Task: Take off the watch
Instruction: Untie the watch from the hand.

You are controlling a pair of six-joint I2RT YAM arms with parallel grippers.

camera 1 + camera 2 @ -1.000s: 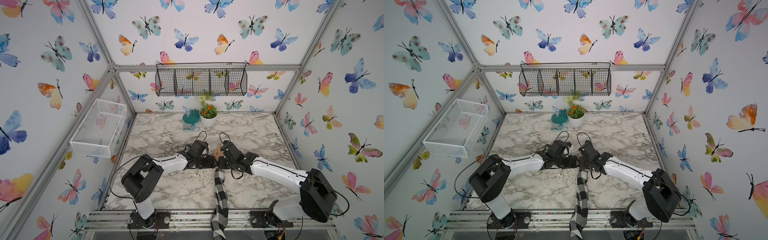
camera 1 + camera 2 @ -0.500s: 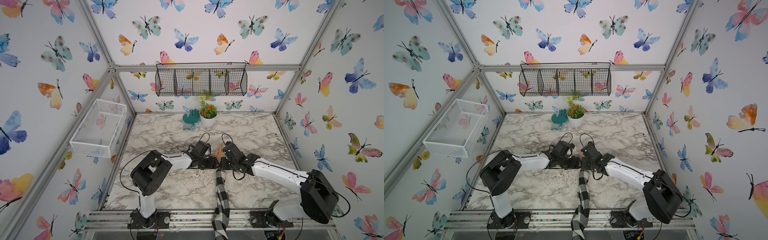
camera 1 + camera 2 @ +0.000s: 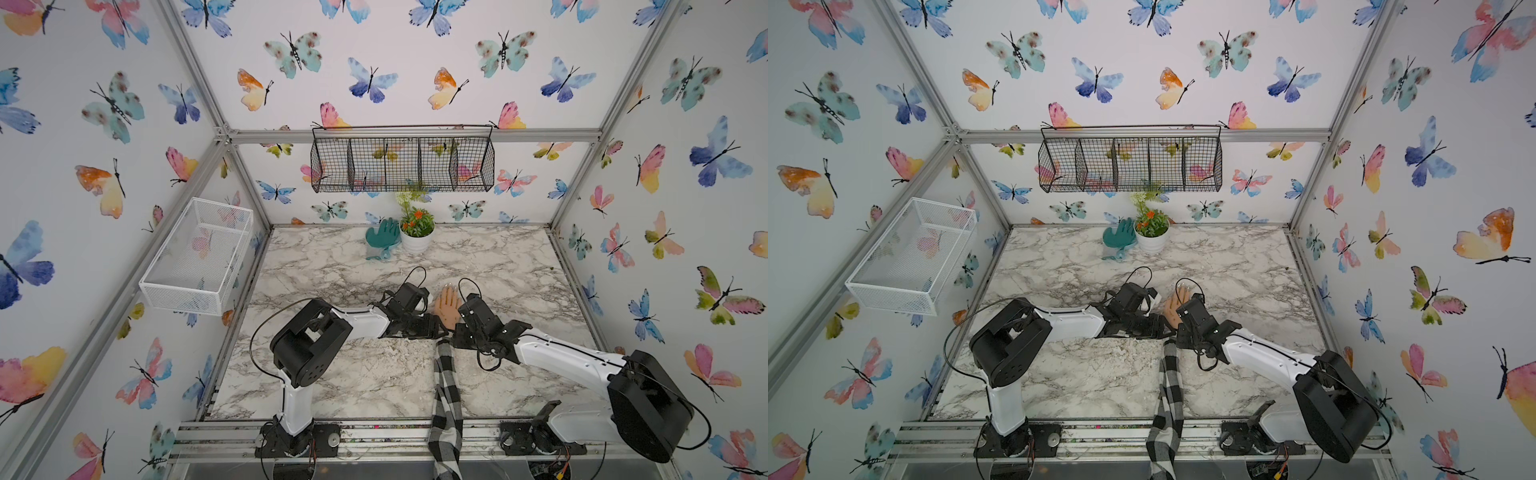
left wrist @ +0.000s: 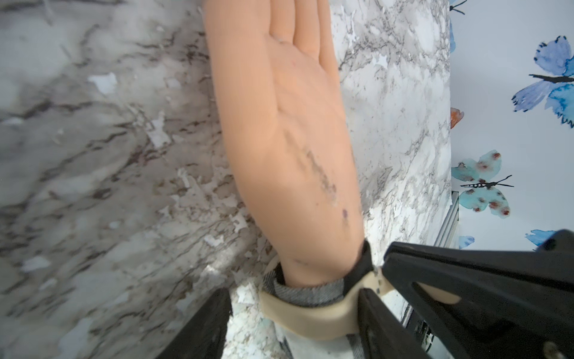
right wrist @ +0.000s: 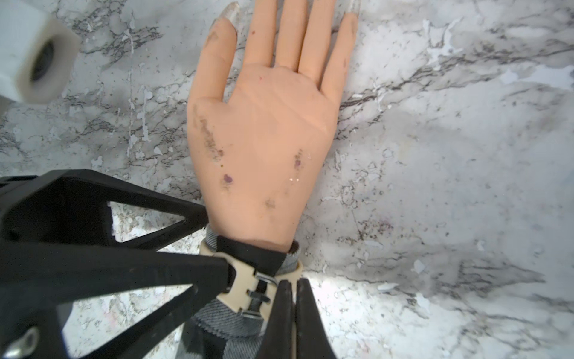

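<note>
The watch (image 5: 239, 289) is buckled round the wrist of the dummy hand (image 5: 264, 130), over a grey cuff (image 5: 223, 323). The hand lies palm up on the counter (image 5: 435, 186). Only the beige strap and its small metal buckle (image 5: 262, 290) face me. The round case I cannot see, and I take it to be under the wrist.

My right jaws are closed, and a sliver of beige between them looks like the strap's free end pinched there. My left jaws stand part open at the thumb side of the wrist, clamping nothing, with one fingertip (image 5: 222, 269) touching the strap just beside the buckle.

I judge the watch light and the strap soft, bendy and a bit slick; the buckle is the one stiff part. The place to hold is the strap's tail — draw it back to free the pin, and steady the band near the buckle so the hand doesn't drag along.
</note>
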